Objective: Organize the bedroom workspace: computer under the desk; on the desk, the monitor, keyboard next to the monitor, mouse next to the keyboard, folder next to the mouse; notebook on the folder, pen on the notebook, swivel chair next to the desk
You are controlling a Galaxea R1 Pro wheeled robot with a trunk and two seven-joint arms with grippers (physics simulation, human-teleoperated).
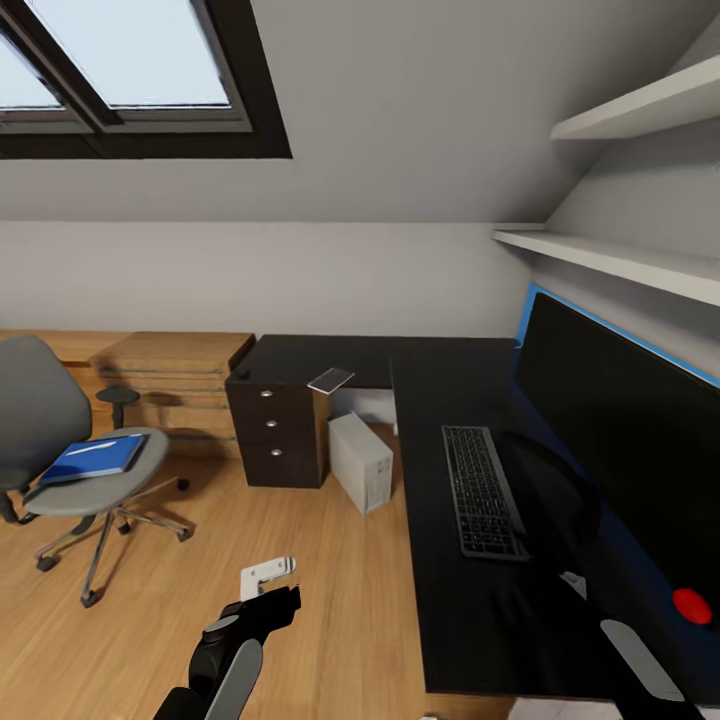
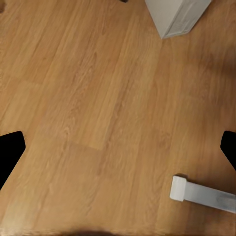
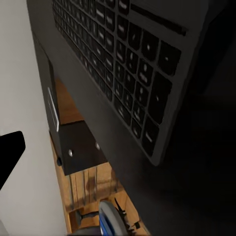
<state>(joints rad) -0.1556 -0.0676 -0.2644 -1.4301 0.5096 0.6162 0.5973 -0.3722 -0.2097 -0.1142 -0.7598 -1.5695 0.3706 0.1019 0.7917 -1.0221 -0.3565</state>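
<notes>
The grey swivel chair stands on the floor at the left, with the blue folder lying on its seat. A black monitor stands on the dark desk at the right, and the black keyboard lies in front of it. The white computer tower sits on the floor at the desk's inner corner. A thin grey notebook-like item rests on the desk's far corner. My left gripper hangs open over bare floor. One finger of my right gripper shows beside the keyboard's edge, and nothing is held.
A dark drawer unit stands under the desk's far wing, with a low wooden chest beside it. A small white flat piece is part of my left gripper. Two wall shelves hang above the monitor.
</notes>
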